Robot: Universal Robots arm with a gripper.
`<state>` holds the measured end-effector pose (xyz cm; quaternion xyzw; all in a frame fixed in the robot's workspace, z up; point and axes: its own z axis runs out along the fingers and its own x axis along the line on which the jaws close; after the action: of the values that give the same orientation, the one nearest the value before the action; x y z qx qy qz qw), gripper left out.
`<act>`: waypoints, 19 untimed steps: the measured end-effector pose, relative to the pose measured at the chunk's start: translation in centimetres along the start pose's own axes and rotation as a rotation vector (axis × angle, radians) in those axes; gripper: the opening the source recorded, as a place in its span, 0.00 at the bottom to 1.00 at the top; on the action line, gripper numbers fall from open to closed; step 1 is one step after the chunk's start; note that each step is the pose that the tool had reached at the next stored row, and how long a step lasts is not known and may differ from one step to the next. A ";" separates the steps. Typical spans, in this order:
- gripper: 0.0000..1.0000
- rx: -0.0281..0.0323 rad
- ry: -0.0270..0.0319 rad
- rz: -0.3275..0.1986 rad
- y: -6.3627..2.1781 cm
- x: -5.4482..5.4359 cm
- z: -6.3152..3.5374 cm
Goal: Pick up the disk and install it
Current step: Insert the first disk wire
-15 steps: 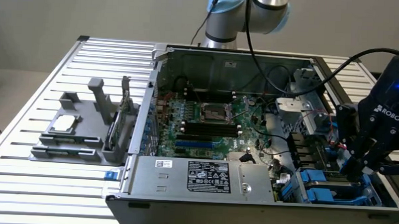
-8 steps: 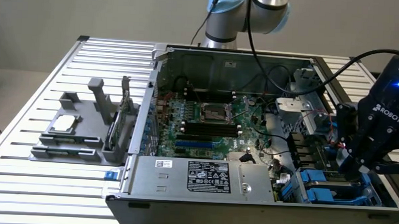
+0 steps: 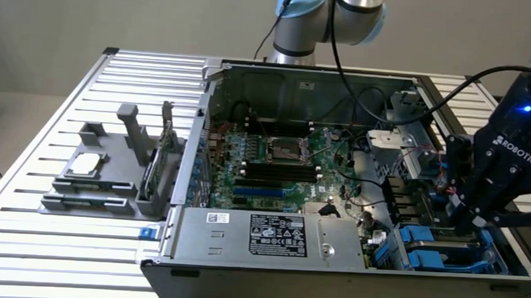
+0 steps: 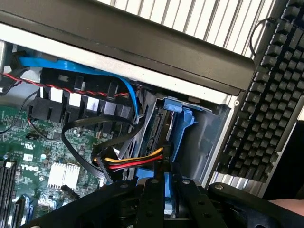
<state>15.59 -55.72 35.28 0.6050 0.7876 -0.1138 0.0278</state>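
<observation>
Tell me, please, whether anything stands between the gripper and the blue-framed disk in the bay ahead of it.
Yes. A bundle of yellow, red and black wires ends in a plug held in the gripper's fingertips, and black cables loop beside it. Nothing else visible lies between them.

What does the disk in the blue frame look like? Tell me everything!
The disk is a thin grey metal slab seen edge-on, held in a blue plastic frame. A dark connector strip runs along its edge. It stands on edge inside the grey drive bay at a corner of the computer case. The gripper is shut on the plug of the yellow, red and black wires. The wires reach toward the disk; touching or not, I cannot tell.
</observation>
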 end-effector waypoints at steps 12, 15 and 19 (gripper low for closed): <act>0.16 0.0220 0.0118 0.069 0.63 0.4 0.22; 0.16 0.0243 0.0090 0.076 1.27 0.3 0.14; 0.16 0.0289 0.0098 0.088 1.80 0.4 0.13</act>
<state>17.21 -54.95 34.82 0.6398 0.7587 -0.1208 0.0201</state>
